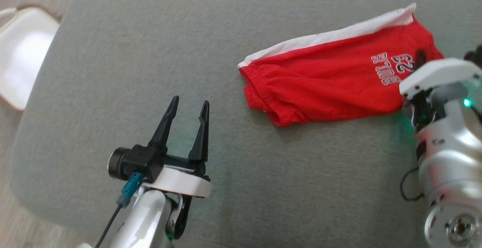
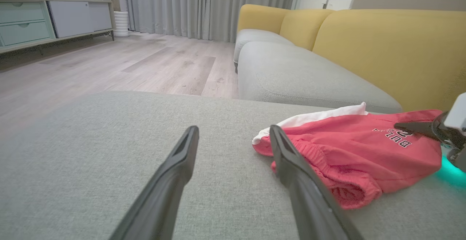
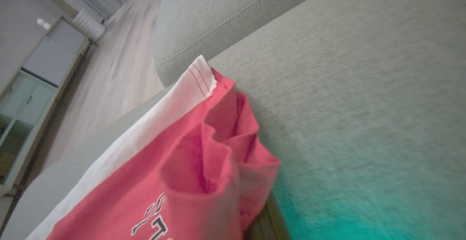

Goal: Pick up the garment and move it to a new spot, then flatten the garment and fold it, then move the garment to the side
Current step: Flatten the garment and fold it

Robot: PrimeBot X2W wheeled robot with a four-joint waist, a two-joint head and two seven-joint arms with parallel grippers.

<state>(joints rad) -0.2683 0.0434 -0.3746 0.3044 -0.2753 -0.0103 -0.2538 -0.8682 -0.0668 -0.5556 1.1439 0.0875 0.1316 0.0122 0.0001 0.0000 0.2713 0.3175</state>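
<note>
Bare cushion (image 1: pixel 150 52) left of garment (image 1: pixel 324 82)

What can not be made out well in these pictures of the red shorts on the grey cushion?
- The right gripper fingertips: right wrist view, bunched fabric of the red shorts covers them; head view, only a dark, blurred tip shows past its own white housing.
- The print on the shorts: right wrist view, cut off by the bottom edge.
- A white object: head view, cut by the left edge and washed out by glare.

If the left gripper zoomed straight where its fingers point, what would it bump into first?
Probably nothing: the left gripper points across bare grey cushion, with the red shorts just off to its right. Depth is hard to judge.
</note>
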